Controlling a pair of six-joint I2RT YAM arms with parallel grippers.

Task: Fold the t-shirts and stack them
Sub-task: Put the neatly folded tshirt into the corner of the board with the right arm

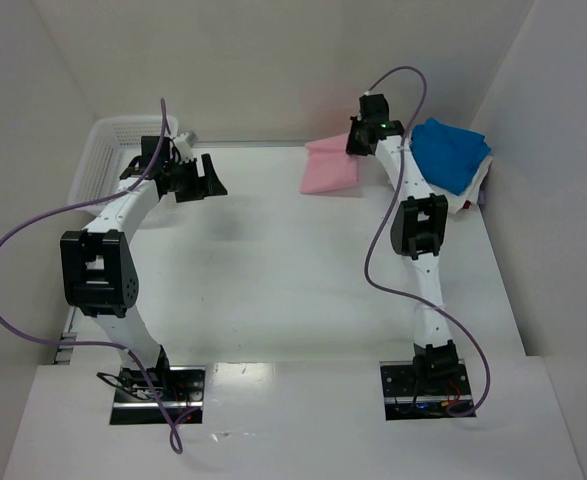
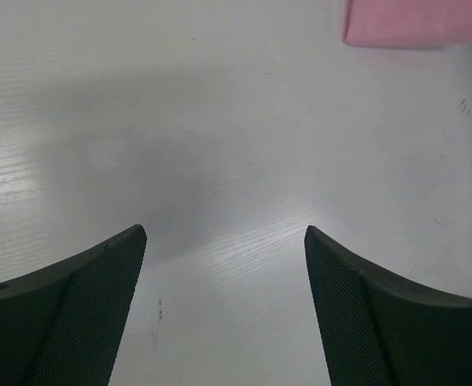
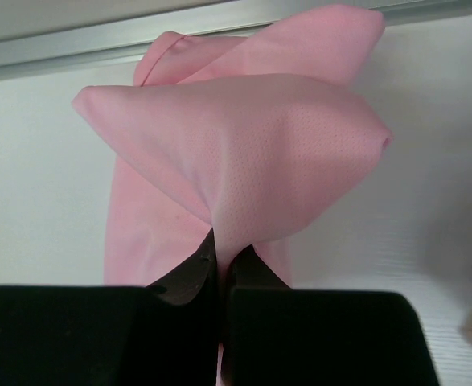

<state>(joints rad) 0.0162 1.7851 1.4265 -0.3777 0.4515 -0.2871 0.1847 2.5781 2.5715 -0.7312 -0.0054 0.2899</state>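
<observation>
On the white table [image 1: 273, 265], along its far edge: one basket, two grippers, three t-shirts.

Far-left corner: white mesh basket [image 1: 101, 160], its inside largely screened by the left arm, so the contents cannot be made out. Just right of it: left gripper [image 1: 195, 180], jaws spread wide, holding nothing, over bare tabletop. The pink t-shirt [image 1: 330, 167] lies well to its right, and the left wrist view catches only one corner of it, cut off at the top edge. Far centre-right: right gripper [image 1: 357, 142], jaws pinched together on a raised fold of the pink t-shirt, the cloth billowing above the fingertips. The rest of that shirt lies on the table near the back wall. Far-right corner: blue t-shirt [image 1: 450, 152], folded, resting on the white t-shirt [image 1: 481, 175], of which only a rim shows.
</observation>
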